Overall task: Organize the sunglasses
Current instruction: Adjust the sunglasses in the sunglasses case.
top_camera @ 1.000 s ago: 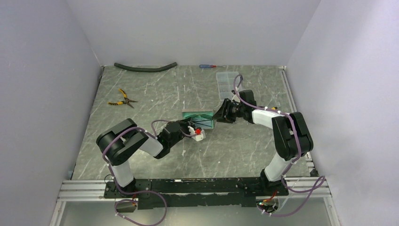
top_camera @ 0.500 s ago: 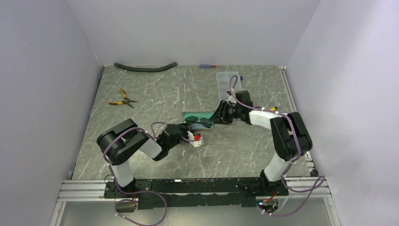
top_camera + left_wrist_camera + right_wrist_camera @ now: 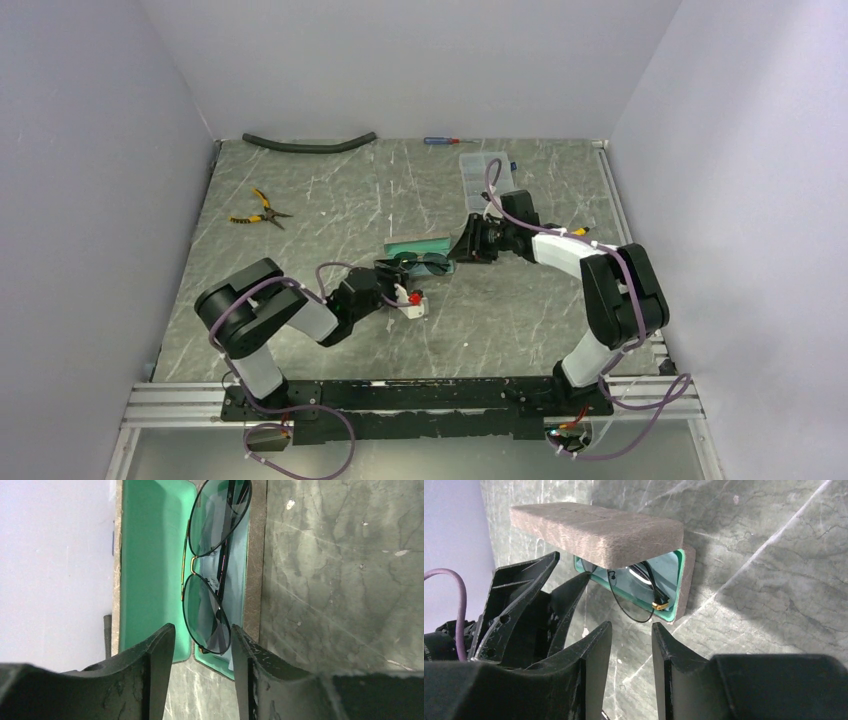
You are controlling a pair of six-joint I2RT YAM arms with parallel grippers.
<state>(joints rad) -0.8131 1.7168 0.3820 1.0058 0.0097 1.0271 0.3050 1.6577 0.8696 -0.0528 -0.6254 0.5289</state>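
Observation:
The sunglasses (image 3: 422, 262) (image 3: 210, 555) lie in the teal-lined half of the brown case (image 3: 415, 245) (image 3: 150, 555), one lens end sticking out over its near edge. My left gripper (image 3: 398, 288) (image 3: 202, 630) is open, its tips either side of that lens end without gripping it. In the right wrist view the case's brown lid (image 3: 594, 530) stands half lowered over the sunglasses (image 3: 658, 603). My right gripper (image 3: 466, 246) (image 3: 630, 627) is open just short of the case's right end, with only table between its fingers.
Yellow-handled pliers (image 3: 258, 210) lie at the far left. A black hose (image 3: 310, 143) and a screwdriver (image 3: 440, 141) rest along the back wall. A clear plastic box (image 3: 483, 175) sits behind the right arm. Walls close in three sides.
My left gripper has opened and let go of the sunglasses, which now rest in the case. The left arm has drawn back a little. The right gripper's jaws narrowed slightly.

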